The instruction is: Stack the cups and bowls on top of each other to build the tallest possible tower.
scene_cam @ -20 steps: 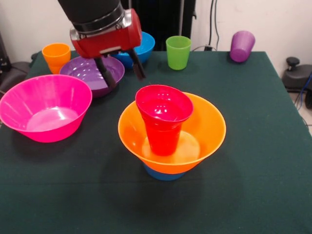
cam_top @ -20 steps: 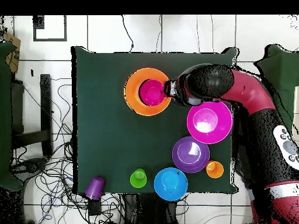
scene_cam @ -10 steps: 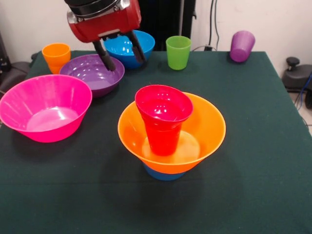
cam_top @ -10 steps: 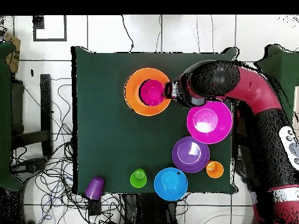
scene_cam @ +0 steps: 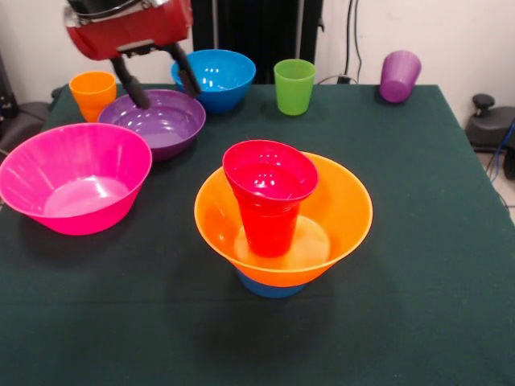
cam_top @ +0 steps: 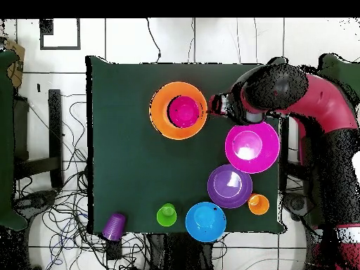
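Note:
The tower stands mid-table: a small light-blue bowl (scene_cam: 269,286) as base, the large orange bowl (scene_cam: 344,211) (cam_top: 160,112) on it, and a red-orange cup (scene_cam: 269,201) (cam_top: 183,111) upright inside. My gripper (scene_cam: 167,96) hangs open and empty, raised between the tower and the large pink bowl, well clear of the tower. The large pink bowl (scene_cam: 72,177) (cam_top: 252,146) sits beside the purple one. Along the far edge are the blue bowl (scene_cam: 216,76) (cam_top: 205,221), a yellow-orange cup (scene_cam: 92,92) (cam_top: 258,204) and a green cup (scene_cam: 294,86) (cam_top: 166,214).
A purple cup (scene_cam: 400,75) (cam_top: 114,226) lies tilted at the table's corner, at the cloth's edge. The dark green table (scene_cam: 418,265) is bounded by cables and floor tiles in the overhead view. My arm (cam_top: 281,88) reaches over the pink bowl's side.
My gripper has risen and moved left in the front view, away from the tower towards the pink bowl's side, staying open. Bowls and cups have not moved.

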Motion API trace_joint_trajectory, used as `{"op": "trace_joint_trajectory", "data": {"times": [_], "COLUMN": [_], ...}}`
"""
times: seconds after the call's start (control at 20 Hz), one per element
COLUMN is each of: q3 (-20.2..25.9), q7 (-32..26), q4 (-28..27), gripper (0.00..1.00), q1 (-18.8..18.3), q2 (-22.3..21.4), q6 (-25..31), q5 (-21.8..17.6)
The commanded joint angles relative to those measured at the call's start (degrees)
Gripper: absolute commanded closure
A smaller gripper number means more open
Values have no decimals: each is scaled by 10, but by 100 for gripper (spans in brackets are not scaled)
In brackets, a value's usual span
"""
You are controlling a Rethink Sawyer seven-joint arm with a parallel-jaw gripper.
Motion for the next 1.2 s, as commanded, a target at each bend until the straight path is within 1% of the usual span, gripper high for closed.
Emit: {"op": "trace_joint_trajectory", "data": {"times": [0.05,0.15,0.25,0.35,0.4,0.55,0.6,0.7,0.95,1.05,1.2], "q3": [-20,-18,-20,-24,-29,-39,-46,-50,-52,-53,-51], "q7": [-133,-138,-136,-122,-109,-80,-67,-58,-87,-94,-101], "q4": [-74,-79,-71,-45,-24,19,40,63,74,70,71], "gripper": [0,0,0,0,0,0,0,0,0,0,0], "q1": [1,-1,-4,-5,-5,-5,-4,-6,-23,-28,-38], "q2": [26,24,22,16,7,-13,-26,-40,-42,-33,-17], "q6": [75,81,72,43,23,3,-7,-30,-38,-43,-68], "q5": [-74,-83,-93,-101,-106,-110,-115,-123,-146,-159,-178]}}
